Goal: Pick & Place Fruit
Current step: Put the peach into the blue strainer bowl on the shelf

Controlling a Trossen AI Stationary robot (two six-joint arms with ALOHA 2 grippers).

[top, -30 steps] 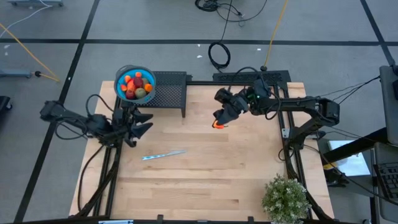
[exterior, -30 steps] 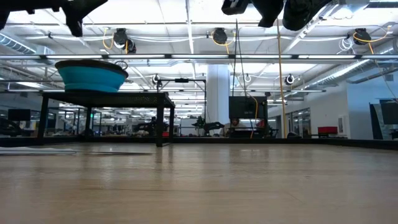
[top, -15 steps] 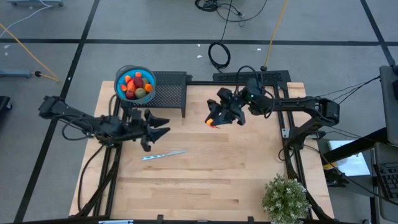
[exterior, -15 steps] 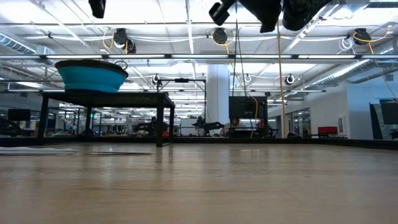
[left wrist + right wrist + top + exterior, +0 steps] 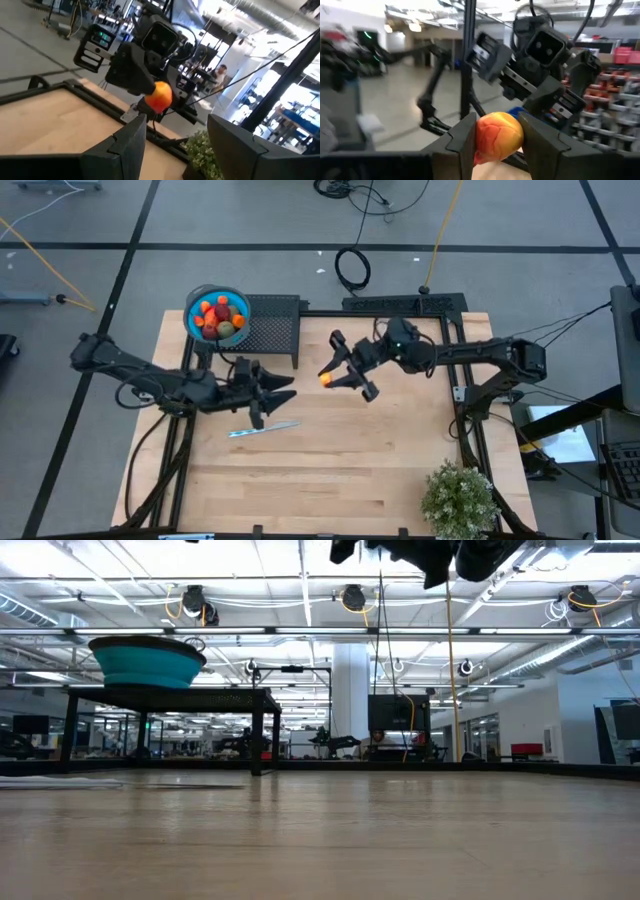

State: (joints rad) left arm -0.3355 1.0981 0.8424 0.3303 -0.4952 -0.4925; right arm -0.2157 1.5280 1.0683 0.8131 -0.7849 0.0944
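Orange-red fruit point(image 5: 498, 136): small, rounded, likely light and firm with smooth, somewhat slippery skin. Pinched across the widest part between the right gripper point(image 5: 340, 376) fingers, in the air over the middle of the table point(image 5: 400, 480). Near-spherical, so no clear long axis or pointing direction. Best grip: across the equator, moderate force. Left gripper point(image 5: 272, 395) facing it nearby, jaws spread and empty. Remaining fruit point(image 5: 221, 318) heaped in the blue bowl point(image 5: 192, 305) on the black stand point(image 5: 275, 325). Knife point(image 5: 262, 428) flat on the table.

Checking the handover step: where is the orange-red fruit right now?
In the high view the orange-red fruit is clamped in the right hand above mid-table, facing the open left hand, with the knife lying below.
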